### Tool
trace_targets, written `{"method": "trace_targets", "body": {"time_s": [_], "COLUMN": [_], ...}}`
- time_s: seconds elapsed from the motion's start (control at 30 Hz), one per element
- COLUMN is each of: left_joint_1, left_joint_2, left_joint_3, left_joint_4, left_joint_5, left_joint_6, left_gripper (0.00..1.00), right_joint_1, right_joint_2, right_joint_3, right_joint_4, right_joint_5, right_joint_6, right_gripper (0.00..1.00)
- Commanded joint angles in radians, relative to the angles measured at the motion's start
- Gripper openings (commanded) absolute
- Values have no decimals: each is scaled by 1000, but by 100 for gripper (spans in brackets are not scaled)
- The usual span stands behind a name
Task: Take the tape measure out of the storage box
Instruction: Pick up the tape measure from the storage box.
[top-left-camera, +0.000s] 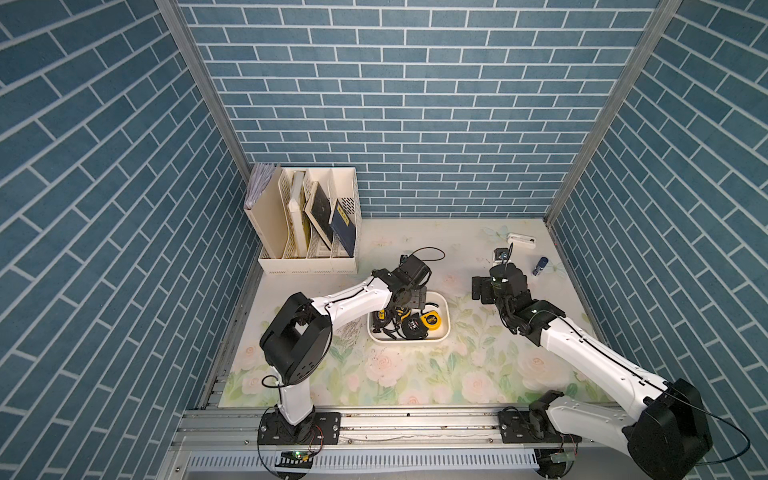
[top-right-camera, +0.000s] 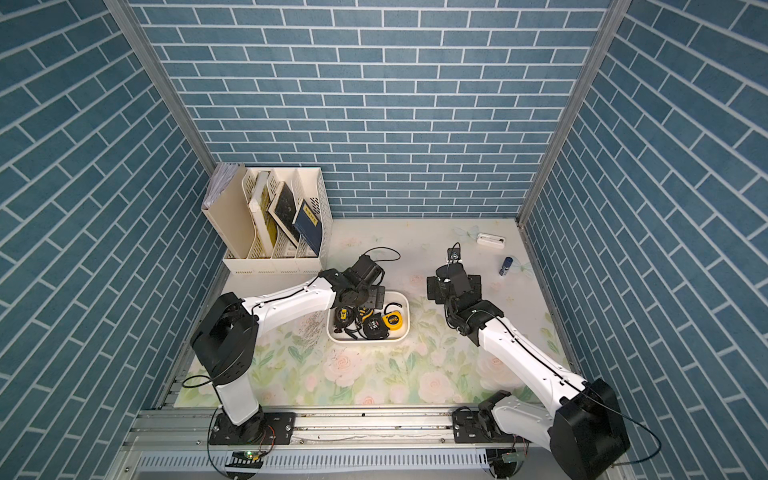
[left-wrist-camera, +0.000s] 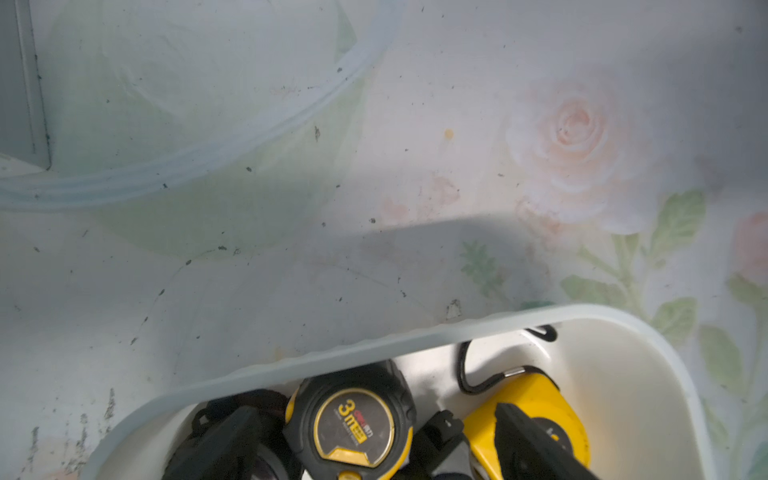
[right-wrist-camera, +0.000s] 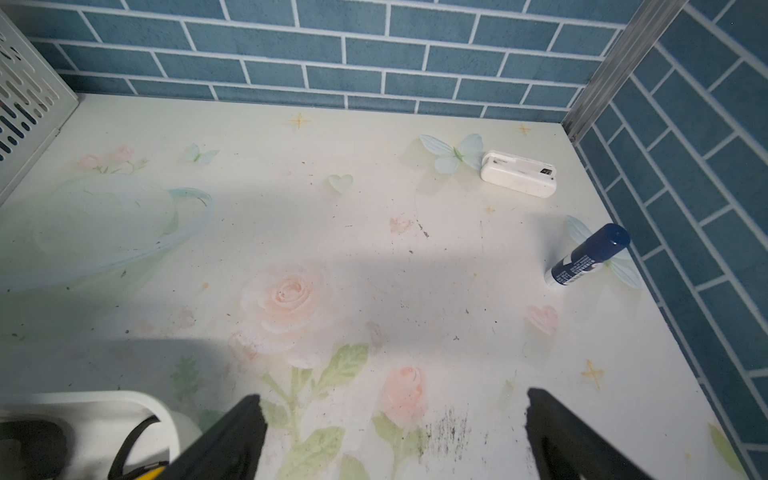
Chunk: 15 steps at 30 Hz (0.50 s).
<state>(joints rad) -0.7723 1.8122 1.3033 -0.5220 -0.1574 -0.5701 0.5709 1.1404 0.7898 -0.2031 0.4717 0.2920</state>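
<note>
Your left gripper (left-wrist-camera: 374, 415) reaches into the shallow white plastic storage box (left-wrist-camera: 415, 336) on the middle of the floral table (top-left-camera: 415, 374). Its jaws stand apart astride the round black-and-yellow tape measure (left-wrist-camera: 353, 424) inside, seemingly to pinch it. Your right gripper (right-wrist-camera: 390, 428) hovers open alongside.

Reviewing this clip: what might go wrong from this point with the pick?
1. The left gripper straddles the black-and-yellow tape measure, but one finger overlaps the yellow tape measure; closing may pinch both.
2. Black straps loop between cases in the storage box; lifting could drag a neighbour out.
</note>
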Motion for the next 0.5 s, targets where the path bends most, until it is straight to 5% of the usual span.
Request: {"method": "trace_targets", "body": {"time_s": [0.0,0.47], "left_joint_1": [12,43], "left_joint_2": [-13,52], "left_joint_3": [-26,-29], "left_joint_4": [-38,0], "left_joint_5": [1,92], "left_joint_6": [23,40], "left_gripper": [90,89], "right_joint_1": [0,-1], "right_joint_2": [-8,21], "right_joint_3": [-6,-12], "right_joint_4": [-18,-10], "right_joint_5": [32,47], "right_joint_6": [37,47], "right_gripper": [100,100]}}
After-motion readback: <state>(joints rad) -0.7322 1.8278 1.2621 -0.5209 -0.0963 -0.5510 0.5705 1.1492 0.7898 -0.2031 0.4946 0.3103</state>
